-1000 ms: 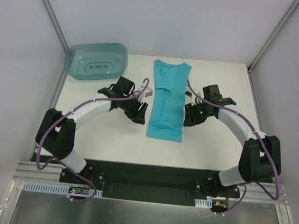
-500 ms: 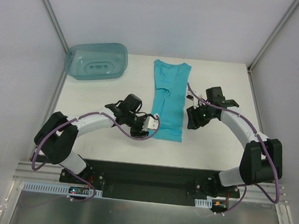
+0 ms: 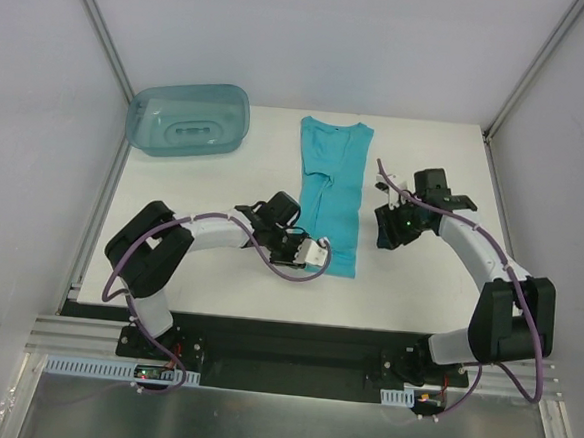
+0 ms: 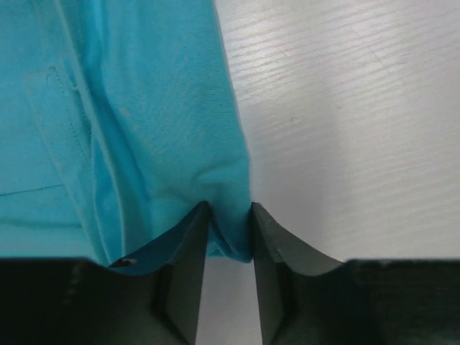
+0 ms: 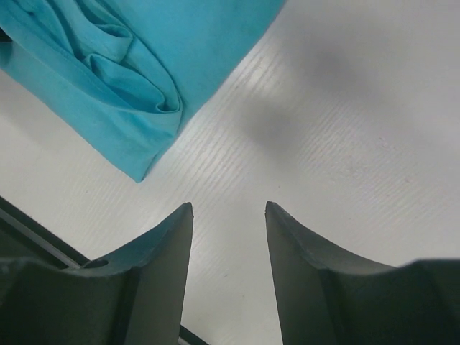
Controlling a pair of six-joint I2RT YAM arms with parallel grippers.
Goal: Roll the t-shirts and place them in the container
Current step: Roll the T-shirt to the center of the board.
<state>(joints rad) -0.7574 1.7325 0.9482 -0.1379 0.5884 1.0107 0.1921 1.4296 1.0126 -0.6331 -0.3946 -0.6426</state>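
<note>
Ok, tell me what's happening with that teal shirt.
The left gripper has its jaws pinched on the near hem of the t-shirt, which lies folded into a long strip, not yet rolled. The right gripper hovers open over the table beside the shirt's right edge, holding nothing.

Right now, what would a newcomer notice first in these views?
The teal t-shirt lies folded into a long strip in the middle of the table. The left gripper pinches its near corner between its fingers, while the right gripper hangs open beside it. A translucent tub sits far left.
</note>
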